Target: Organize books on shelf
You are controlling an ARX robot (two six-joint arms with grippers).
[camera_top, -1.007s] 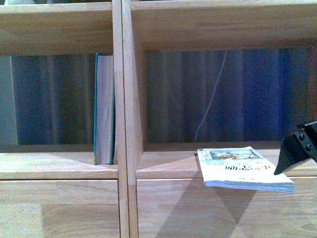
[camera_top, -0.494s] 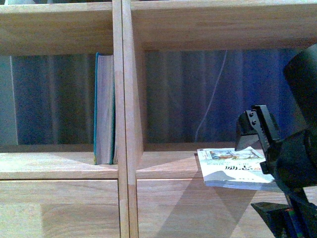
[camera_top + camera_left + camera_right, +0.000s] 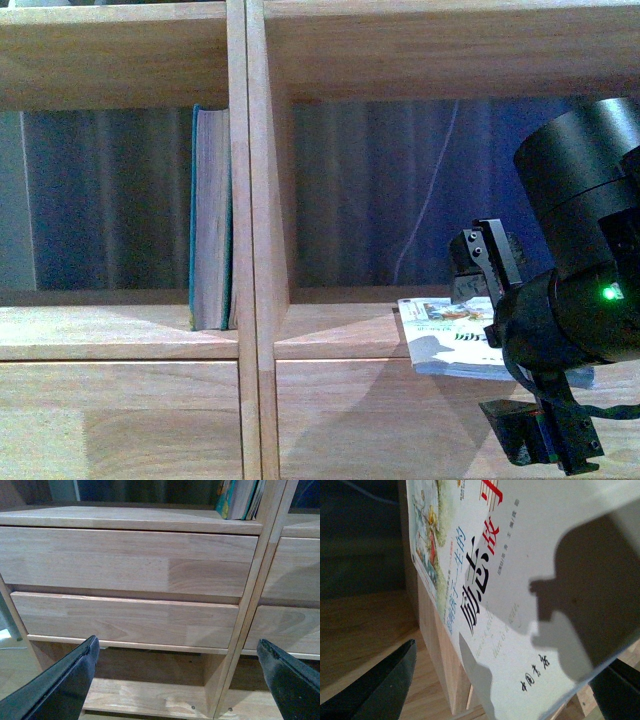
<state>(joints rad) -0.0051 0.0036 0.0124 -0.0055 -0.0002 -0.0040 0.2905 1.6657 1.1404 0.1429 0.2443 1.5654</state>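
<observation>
Paperback point(image 3: 445, 320) point(image 3: 495, 580): lies flat, cover up, on the floor board of the shelf's right compartment. Its front edge juts out past the board, and it sits between the right gripper's two fingers.
Right gripper point(image 3: 495, 350) point(image 3: 505, 670): jaws wide apart. In the front view one finger is above the cover and the other below the jutting edge. Whether either pad touches the book cannot be told.
Right wrist detail: one dark finger point(image 3: 380, 690) stands clear to one side of the cover, and the other shows from behind the opposite corner. A blocky shadow falls across the pale cover, beside the dark Chinese title and an illustrated strip.
Right arm point(image 3: 585, 200): a dark cylinder in front of the right compartment, with a small green light point(image 3: 607, 293) lit on it.
Left gripper point(image 3: 177, 680): jaws spread and holding nothing, low in front of the drawer fronts point(image 3: 125, 560).
Teal book point(image 3: 210, 220) point(image 3: 235, 497): upright in the left compartment, pressed against the central divider point(image 3: 255, 200), page edges facing out.
Shelf point(image 3: 130, 335) point(image 3: 250, 605) point(image 3: 435, 645): light natural wood, with open compartments above and drawer fronts stacked beneath them.
Behind the shelf: a blue-grey pleated backdrop point(image 3: 100, 200) shows through the open back. A thin pale cord point(image 3: 430, 200) hangs down behind the right compartment.
</observation>
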